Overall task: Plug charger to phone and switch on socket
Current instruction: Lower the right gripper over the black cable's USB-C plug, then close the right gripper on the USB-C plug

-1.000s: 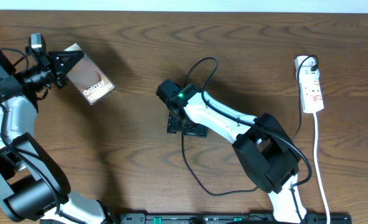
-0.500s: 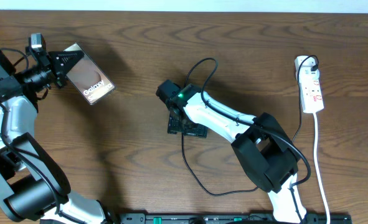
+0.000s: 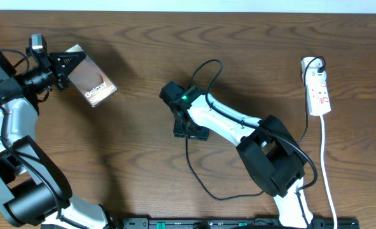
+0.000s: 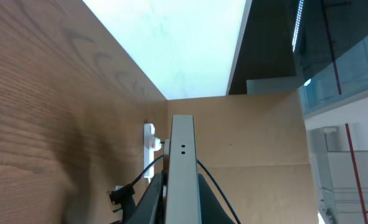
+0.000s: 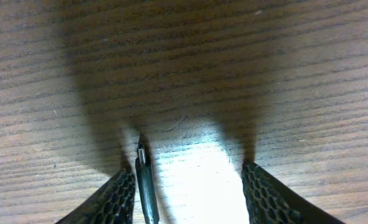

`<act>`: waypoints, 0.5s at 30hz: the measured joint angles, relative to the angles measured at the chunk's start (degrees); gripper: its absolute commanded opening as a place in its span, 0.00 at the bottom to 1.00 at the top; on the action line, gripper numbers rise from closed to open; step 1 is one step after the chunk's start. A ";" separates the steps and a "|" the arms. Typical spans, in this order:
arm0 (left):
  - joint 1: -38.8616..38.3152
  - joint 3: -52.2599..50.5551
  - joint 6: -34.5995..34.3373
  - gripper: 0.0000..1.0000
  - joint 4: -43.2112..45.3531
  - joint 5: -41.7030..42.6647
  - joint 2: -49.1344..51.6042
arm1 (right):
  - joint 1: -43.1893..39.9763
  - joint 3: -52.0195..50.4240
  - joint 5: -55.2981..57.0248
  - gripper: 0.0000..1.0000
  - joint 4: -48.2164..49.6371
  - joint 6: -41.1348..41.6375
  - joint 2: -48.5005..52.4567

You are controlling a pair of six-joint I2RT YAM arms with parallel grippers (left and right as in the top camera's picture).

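Note:
The phone (image 3: 92,83), brown-grey with white lettering, is held tilted above the table at the upper left by my left gripper (image 3: 65,63), which is shut on its edge. In the left wrist view the phone shows edge-on as a pale bar (image 4: 182,168) between the jaws. My right gripper (image 3: 189,130) is low over the table's middle, jaws open. In the right wrist view the charger's plug tip (image 5: 143,177) lies on the wood just inside the left finger, with the gripper (image 5: 188,186) half open around it. The charger cable (image 3: 197,175) loops toward the white socket (image 3: 318,89) at the far right.
The arm's own cable (image 3: 207,62) arcs above the right gripper. The socket's white cord (image 3: 327,172) runs down the right side. The socket shows far off in the left wrist view (image 4: 149,140). A black rail (image 3: 238,222) lines the front edge.
My right gripper has narrowed its jaws over the plug tip. The left arm and the phone have not moved.

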 measured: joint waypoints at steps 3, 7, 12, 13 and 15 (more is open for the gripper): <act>0.00 0.00 0.00 0.07 0.02 0.00 0.00 | 0.00 0.00 0.00 0.41 -0.02 0.09 0.04; 0.00 0.00 0.00 0.08 0.02 0.00 0.00 | 0.00 0.00 -0.20 0.39 0.00 0.17 0.04; 0.00 0.00 -0.02 0.07 0.02 0.00 0.00 | 0.00 0.00 -0.66 0.41 -0.02 0.15 0.07; 0.00 0.00 0.00 0.08 0.02 0.00 0.00 | 0.02 0.00 -0.74 0.41 -0.04 0.15 0.07; 0.00 0.00 0.00 0.07 0.02 0.00 0.00 | 0.09 0.00 -0.90 0.41 -0.09 0.15 0.07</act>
